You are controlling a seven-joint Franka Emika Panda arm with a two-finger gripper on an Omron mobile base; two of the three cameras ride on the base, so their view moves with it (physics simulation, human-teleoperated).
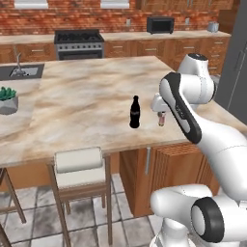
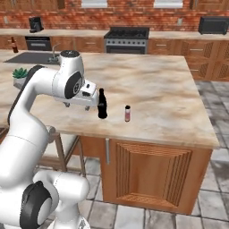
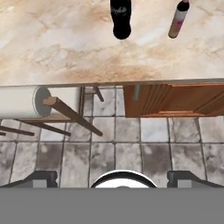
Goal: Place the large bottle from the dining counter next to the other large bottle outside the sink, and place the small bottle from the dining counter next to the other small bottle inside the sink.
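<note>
The large bottle (image 1: 134,112) (image 2: 102,104) (image 3: 120,17) is near-black and stands upright near the front edge of the dining counter (image 1: 87,96) (image 2: 152,85). The small bottle (image 1: 162,118) (image 2: 128,113) (image 3: 178,21), pinkish-white, stands a short way to its right. My gripper (image 2: 82,103) (image 3: 113,178) hovers open and empty over the floor just short of the counter's front edge, in front of the large bottle and apart from it. The sink (image 1: 21,72) (image 2: 33,58) lies far to the left. A dark bottle (image 2: 13,44) stands beyond it. The other small bottle is hidden.
A stool with a white cushion (image 1: 79,161) (image 3: 22,102) stands against the counter front below my hand. A potted plant (image 1: 7,99) (image 2: 20,74) sits on the counter's left. A stove (image 1: 79,43) and a microwave (image 1: 160,24) line the brick wall.
</note>
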